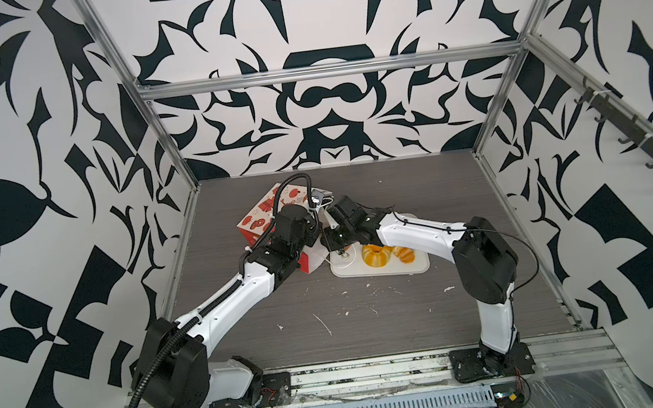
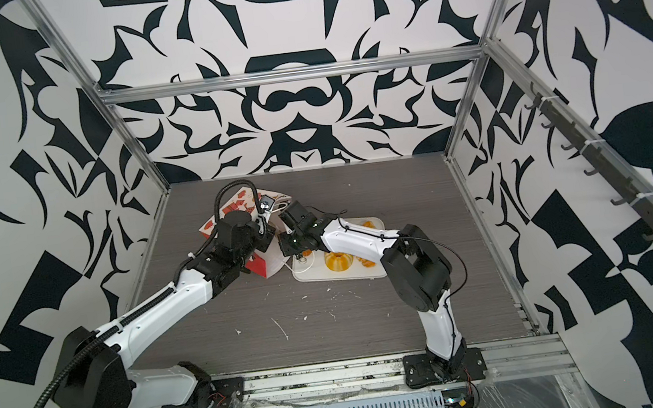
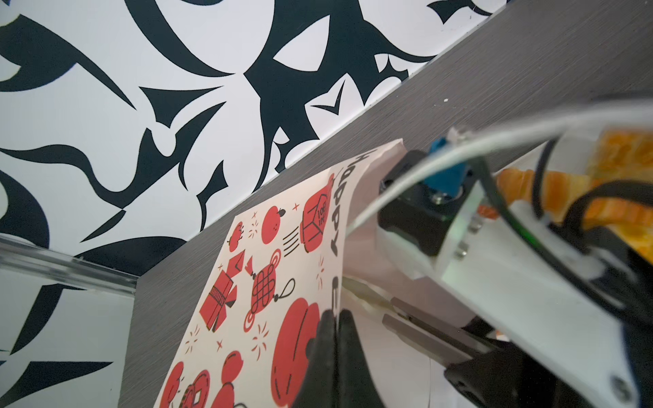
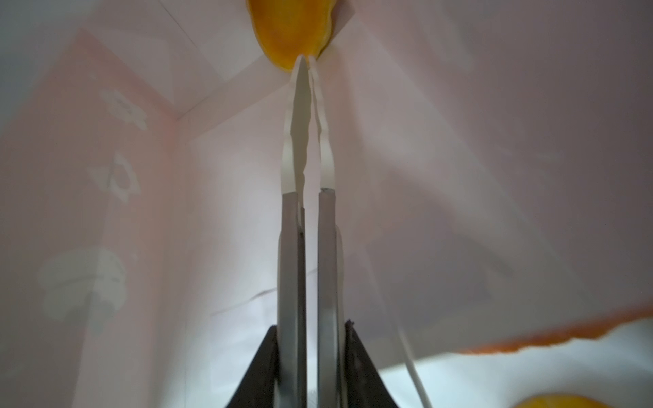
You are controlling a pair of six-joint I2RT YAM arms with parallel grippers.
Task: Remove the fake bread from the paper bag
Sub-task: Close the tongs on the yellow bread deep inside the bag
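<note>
The paper bag [image 1: 261, 216] [image 2: 210, 227] lies tilted on its side at the back left of the table, printed face up, mouth toward the tray. My left gripper [image 3: 334, 316] is shut on the bag's rim [image 3: 344, 226]. My right gripper [image 4: 306, 60] reaches deep inside the bag on long thin fingers [image 4: 299, 116]. Its tips are still part open at the edge of one yellow-orange piece of fake bread [image 4: 289, 31] at the far end. A ring bun [image 1: 376, 256] [image 2: 338, 261] and a striped roll [image 1: 404, 255] [image 2: 367, 264] lie on the white tray [image 1: 422, 266].
The white tray [image 2: 381, 273] sits right of the bag, partly under my right forearm [image 1: 415, 230]. A white cord handle [image 4: 410, 356] hangs across the bag's mouth. Metal frame posts and patterned walls close in the table's back and sides.
</note>
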